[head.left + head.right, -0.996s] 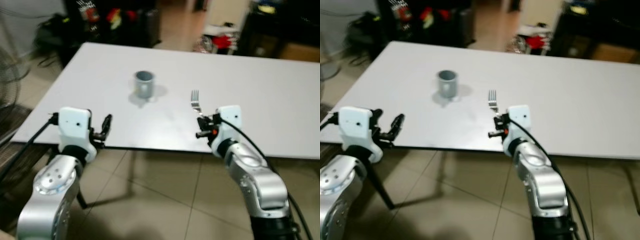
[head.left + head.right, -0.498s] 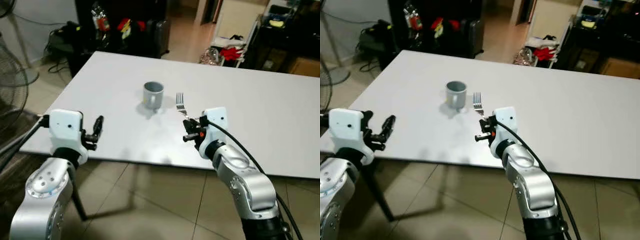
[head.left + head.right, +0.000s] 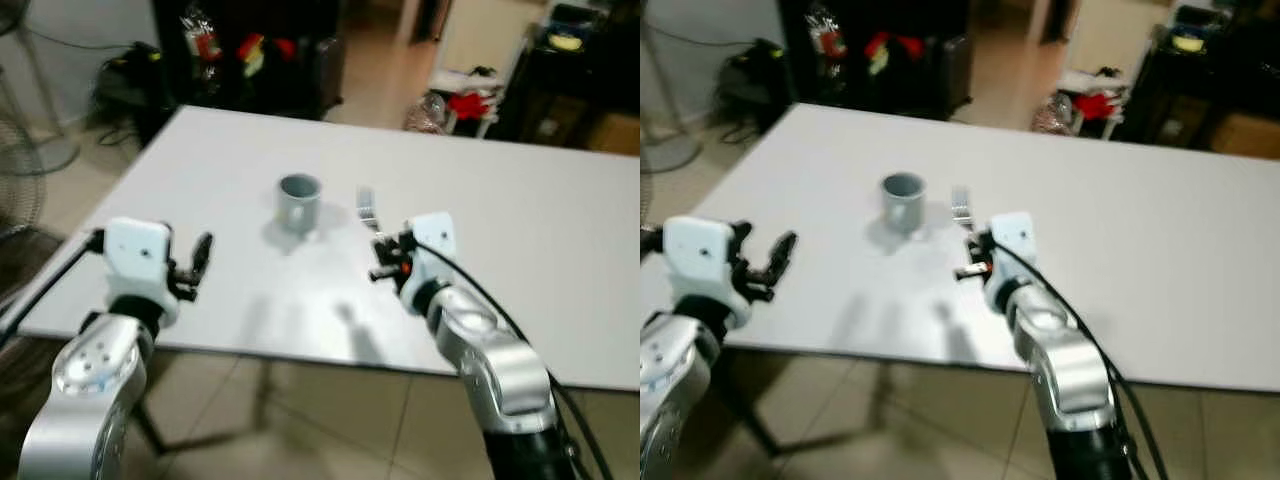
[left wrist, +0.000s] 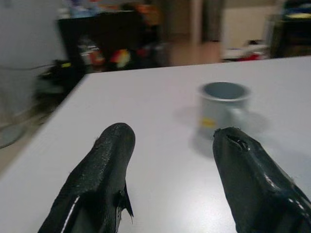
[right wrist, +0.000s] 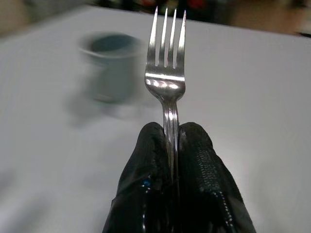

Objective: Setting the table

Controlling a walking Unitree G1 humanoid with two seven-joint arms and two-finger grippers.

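Over the near edge of the tabletop [image 3: 560,250], toward its left corner: the left gripper [image 4: 172,160] hovers with its two black fingers spread wide and nothing between them.
Mug: a grey mug [image 3: 298,200] stands upright on the tabletop, left of the middle and well back from the near edge, beyond the left gripper and apart from it.
Mug handling: it looks like glazed ceramic, so probably stiff, fairly weighty, smooth and breakable; a grip across the rim or round the body seems safest, set down gently.
Mug marking: a small yellowish patch shows on its side in the left wrist view; nothing on it can be read.
Fork: a polished steel fork [image 5: 165,73] is held above the tabletop, just right of the mug, tines pointing away from the robot.
Right gripper: the right gripper [image 5: 170,141] has its fingers pressed together on the fork's handle, just below the neck.
Fork handling: likely light, rigid and slippery; a thin handle could twist or slide in the pads, so a firm pinch on the side edges of the handle, as now, suits it, and it should be laid flat.
Writing: no brand or lettering can be made out on the fork, the mug or the grippers.
Far edge: dark furniture and red and yellow clutter [image 3: 250,50] lie beyond, too blurred to name.
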